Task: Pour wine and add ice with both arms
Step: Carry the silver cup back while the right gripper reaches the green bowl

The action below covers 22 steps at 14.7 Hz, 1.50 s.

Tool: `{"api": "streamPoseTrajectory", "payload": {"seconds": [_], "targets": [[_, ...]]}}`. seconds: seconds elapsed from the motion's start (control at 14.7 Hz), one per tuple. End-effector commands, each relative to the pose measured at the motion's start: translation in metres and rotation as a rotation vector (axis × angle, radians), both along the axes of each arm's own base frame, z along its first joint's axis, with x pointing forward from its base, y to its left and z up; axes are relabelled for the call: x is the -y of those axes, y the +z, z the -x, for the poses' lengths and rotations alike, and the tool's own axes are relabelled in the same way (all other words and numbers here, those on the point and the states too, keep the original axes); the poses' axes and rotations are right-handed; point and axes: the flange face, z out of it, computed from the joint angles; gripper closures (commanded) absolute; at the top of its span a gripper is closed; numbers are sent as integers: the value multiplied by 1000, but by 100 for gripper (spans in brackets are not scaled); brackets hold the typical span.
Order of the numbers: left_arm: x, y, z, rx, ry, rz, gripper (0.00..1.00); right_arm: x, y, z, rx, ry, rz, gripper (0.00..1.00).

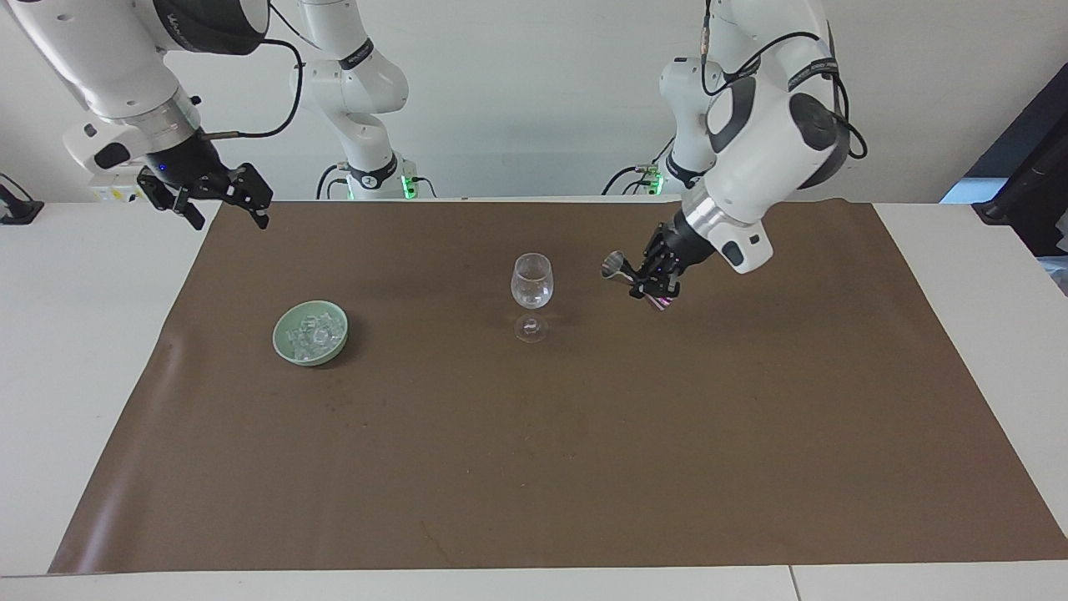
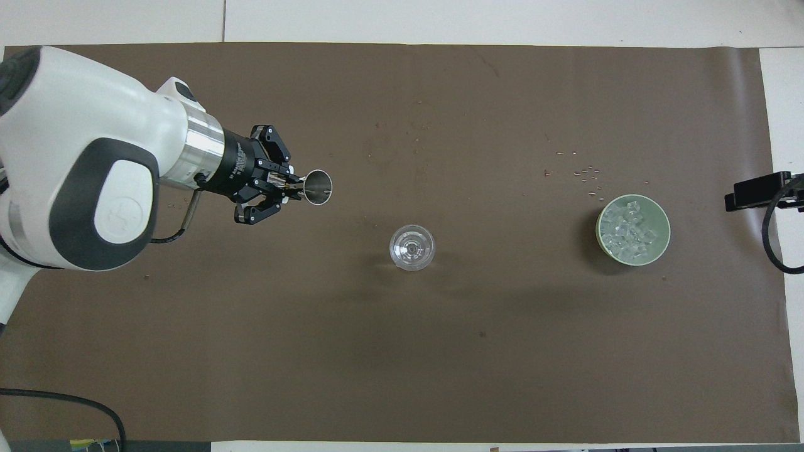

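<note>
Ice (image 1: 310, 337) sits in bowl (image 2: 661, 220), well apart from both grippers
</note>
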Motion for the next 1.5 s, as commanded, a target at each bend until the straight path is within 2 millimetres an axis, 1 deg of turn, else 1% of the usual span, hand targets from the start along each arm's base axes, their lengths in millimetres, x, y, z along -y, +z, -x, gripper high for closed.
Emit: {"api": "streamPoseTrajectory", "payload": {"seconds": [0.0, 0.07, 0.14, 0.2, 0.27, 0.34, 0.41, 0.48, 0.55, 0.68, 0.75, 0.82, 0.89, 1.02, 1.09, 1.16, 1.23, 1.3, 1.36, 1.43], "targets": [[-51, -15, 8, 39, 106, 126, 100, 0, -41, 19, 36, 19, -16, 0], [-69, -24, 6, 58, 101, 177, 100, 2, -56, 22, 47, 15, -14, 0], [-91, -36, 1, 70, 111, 231, 100, 1, -69, 22, 50, 16, -14, 0], [-107, -47, -3, 79, 134, 276, 100, 1, -84, 19, 46, 17, -15, 0], [-124, -59, -10, 75, 177, 317, 100, 0, -103, 15, 37, 29, -14, 1], [-152, -68, -19, 71, 251, 364, 100, 1, -117, 13, 35, 38, -11, 5], [-170, -80, -24, 70, 291, 404, 100, 2, -133, 9, 33, 44, -11, 5], [-177, -90, -27, 66, 305, 452, 100, 4, -144, 3, 41, 42, -8, 6], [-190, -101, -29, 39, 336, 500, 100, 3, -155, 0, 44, 35, -19, 6], [-218, -139, -35, -27, 342, 604, 100, -1, -179, -3, 53, 12, -61, 6], [-224, -152, -41, -33, 313, 685, 100, -3, -187, -7, 78, 33, -54, 6], [-234, -166, -41, -48, 303, 720, 100, -7, -192, -7, 86, 53, -51, 8], [-254, -179, -41, -45, 311, 728, 100, -10, -199, -7, 82, 82, -50, 8], [-265, -191, -39, -37, 307, 739, 100, -9, -210, -7, 98, 127, -44, 8], [-280, -199, -38, -42, 337, 747, 100, -10, -217, -4, 114, 132, -38, 8], [-291, -213, -38, -66, 355, 776, 100, -17, -221, -4, 132, 141, -34, 8], [-293, -218, -41, -73, 356, 794, 100, -20, -222, -4, 132, 147, -35, 9], [-296, -221, -42, -74, 362, 797, 100, -19, -222, -3, 133, 147, -34, 20], [-304, -224, -41, -73, 379, 800, 100, -19, -226, 0, 124, 145, -35, 27], [-311, -234, -39, -85, 394, 801, 100, -19, -227, 2, 123, 148, -36, 27]]}}
